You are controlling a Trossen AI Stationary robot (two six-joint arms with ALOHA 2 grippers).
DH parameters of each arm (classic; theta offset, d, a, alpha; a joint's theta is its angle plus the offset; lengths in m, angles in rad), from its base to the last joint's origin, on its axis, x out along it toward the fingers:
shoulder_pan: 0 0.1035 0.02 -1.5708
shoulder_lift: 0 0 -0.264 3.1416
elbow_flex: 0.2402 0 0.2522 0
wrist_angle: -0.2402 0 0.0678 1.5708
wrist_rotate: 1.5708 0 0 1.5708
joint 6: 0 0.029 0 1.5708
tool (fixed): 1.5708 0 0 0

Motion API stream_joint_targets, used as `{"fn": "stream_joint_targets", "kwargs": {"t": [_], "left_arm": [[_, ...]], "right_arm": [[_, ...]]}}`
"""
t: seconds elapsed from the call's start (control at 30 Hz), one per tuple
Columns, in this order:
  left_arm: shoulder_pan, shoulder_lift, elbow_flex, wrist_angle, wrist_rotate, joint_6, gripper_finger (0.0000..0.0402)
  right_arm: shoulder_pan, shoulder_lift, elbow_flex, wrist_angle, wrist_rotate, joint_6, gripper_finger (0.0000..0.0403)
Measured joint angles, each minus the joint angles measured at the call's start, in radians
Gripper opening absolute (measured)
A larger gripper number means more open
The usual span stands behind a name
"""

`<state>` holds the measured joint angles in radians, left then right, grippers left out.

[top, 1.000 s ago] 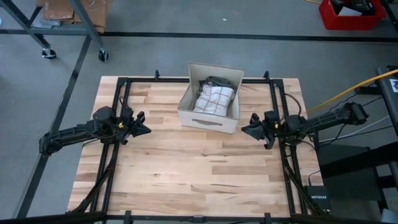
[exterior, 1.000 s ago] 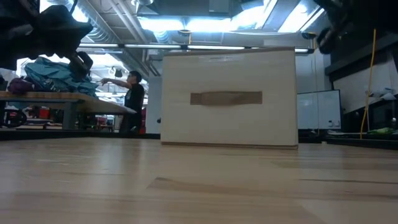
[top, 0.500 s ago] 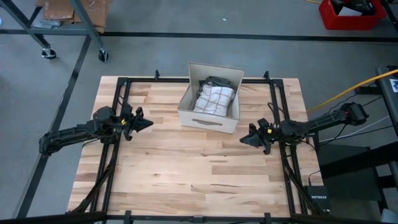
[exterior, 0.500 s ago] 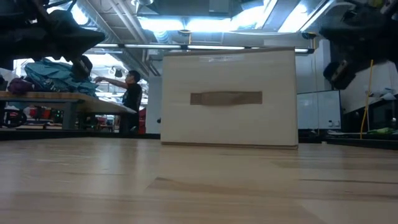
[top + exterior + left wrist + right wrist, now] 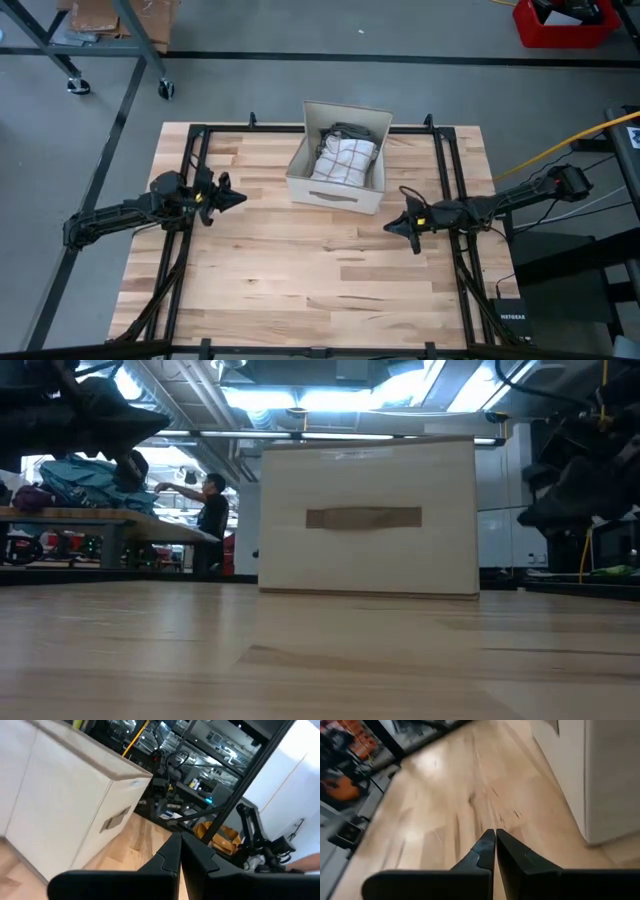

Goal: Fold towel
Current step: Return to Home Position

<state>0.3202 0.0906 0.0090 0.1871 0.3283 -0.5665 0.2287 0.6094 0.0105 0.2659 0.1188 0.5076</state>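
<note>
White towel [image 5: 345, 160] lies folded in the laundry organizer [image 5: 333, 194], apparently atop a darker towel [image 5: 340, 131]. Left hand [image 5: 236, 198] and right hand [image 5: 390, 226] flank it, fingers pressed together.

This is a robotics lab set in an industrial workshop hall. A butcher-block table [image 5: 300, 260] carries a black metal frame [image 5: 437, 150] and two dark robot arms, the left arm [image 5: 110, 218] and the right arm [image 5: 510, 200], on a bare grey concrete floor [image 5: 250, 85]. A castor-wheeled rack [image 5: 166, 90] stands far left and a red bin [image 5: 565, 25] far right. Beyond the table, strip lights [image 5: 330, 398] hang over a workbench [image 5: 90, 520] with a person [image 5: 212, 520] beside it.
</note>
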Motion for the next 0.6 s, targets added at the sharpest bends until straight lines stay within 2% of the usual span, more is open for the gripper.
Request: {"fn": "stream_joint_targets", "kwargs": {"t": [0.27,0.37,0.6], "left_arm": [[0.0,0.0,0.0,-0.067,0.0,0.236,0.0003],[0.0,0.0,0.0,-0.126,-0.001,0.259,0.0003],[-0.01,0.037,0.0,-0.126,-0.004,0.263,0.0003]], "right_arm": [[0.0,0.0,-0.001,-0.062,0.004,-0.028,0.0021],[0.0,0.0,-0.001,-0.051,0.005,-0.06,0.0021],[0.0,-0.001,-0.002,0.005,0.005,-0.072,0.0021]]}}
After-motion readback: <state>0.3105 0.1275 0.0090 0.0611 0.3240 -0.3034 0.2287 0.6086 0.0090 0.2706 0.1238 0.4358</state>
